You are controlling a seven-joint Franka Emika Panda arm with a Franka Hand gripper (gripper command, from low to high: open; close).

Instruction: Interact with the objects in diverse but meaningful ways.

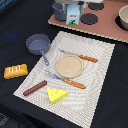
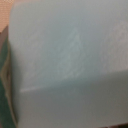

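We see the milk carton point(image 1: 73, 15) standing upright on the pink toy stove point(image 1: 107, 26), with the gripper point(image 1: 73, 4) around it. The gripper grasps it. In the wrist view a pale surface point(image 2: 65, 60) fills everything. On the placemat point(image 1: 100, 65) lie the sausage point(image 1: 34, 88) and cheese point(image 1: 56, 94); the saucepan and bread point(image 1: 15, 71) lie beside it.

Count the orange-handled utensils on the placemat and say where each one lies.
2. The knife lies just beyond the round wooden plate, toward the toy stove. The fork lies along the plate's near side, above the cheese wedge. None others show, though the gripper area could hide something.
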